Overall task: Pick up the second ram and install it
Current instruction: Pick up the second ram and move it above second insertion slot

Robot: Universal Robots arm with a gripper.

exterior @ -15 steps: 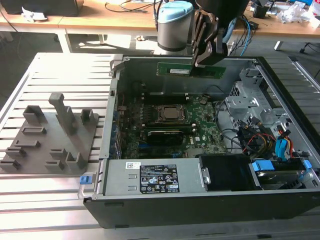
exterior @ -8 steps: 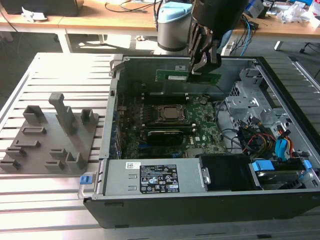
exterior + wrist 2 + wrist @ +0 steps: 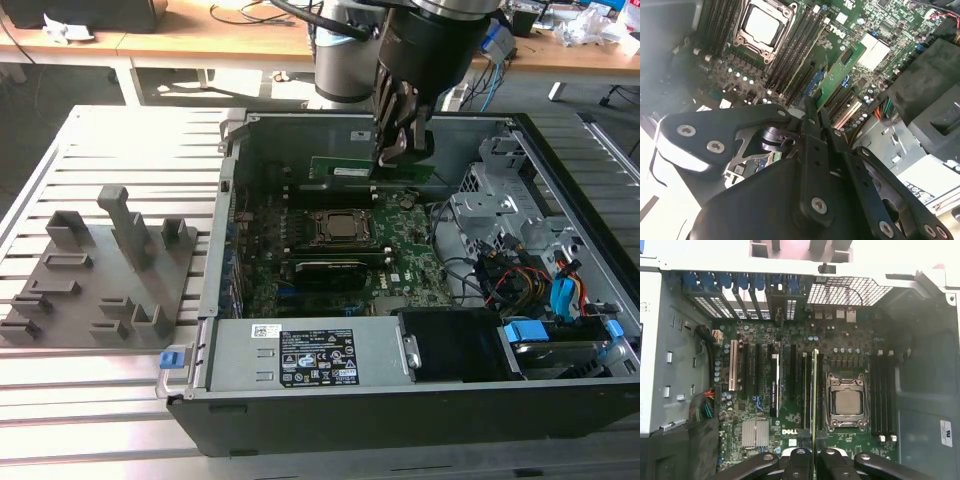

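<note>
Green stick, the second ram [image 3: 840, 75], is clamped edge-on between the black fingers of the gripper [image 3: 816, 114], jaws closed narrowly near its middle. In the first wrist view it runs parallel to the memory slots, just beside the CPU socket [image 3: 846, 402]; contact with a slot cannot be told. Below lies the motherboard [image 3: 410, 250] inside the open computer case [image 3: 400, 420]. The case rests on a grey slatted table [image 3: 120, 130] beside a grey fixture tray [image 3: 100, 280]. Wooden desk [image 3: 200, 30] behind.

1 ram stick [image 3: 839, 75], 1 CPU socket [image 3: 846, 402], perhaps 8 memory slots [image 3: 882, 395].
</note>
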